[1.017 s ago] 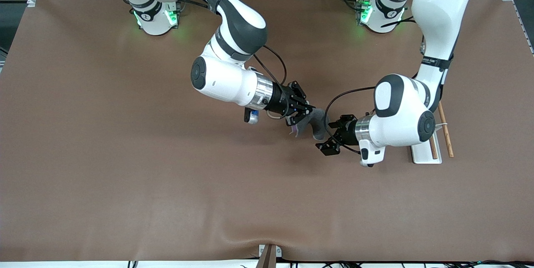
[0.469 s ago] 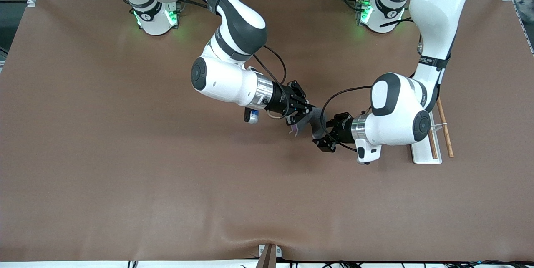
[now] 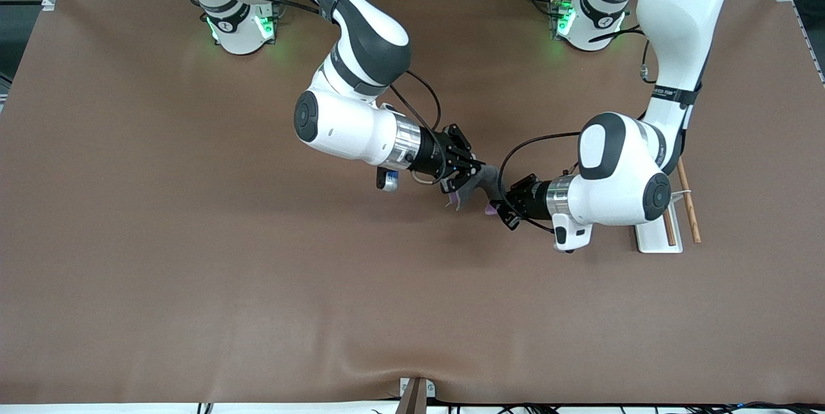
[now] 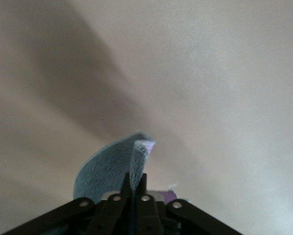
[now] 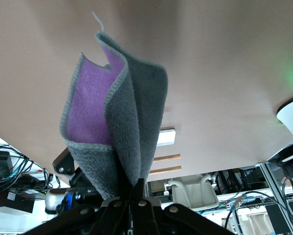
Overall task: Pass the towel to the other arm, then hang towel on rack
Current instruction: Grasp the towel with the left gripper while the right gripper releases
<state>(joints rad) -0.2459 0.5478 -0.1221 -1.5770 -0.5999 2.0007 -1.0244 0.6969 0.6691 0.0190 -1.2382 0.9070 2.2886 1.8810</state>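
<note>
The left end effector (image 3: pixel 501 206) and the right end effector (image 3: pixel 469 177) are both clamped on the towel (image 3: pixel 488 179), which hangs between them above the middle of the worktop (image 3: pixel 193 240). The rack (image 3: pixel 670 224) stands near the left arm, toward that arm's end.

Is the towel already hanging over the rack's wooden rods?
No, the towel is pinched in mid-air between both hands, while the rack stands bare.
</note>
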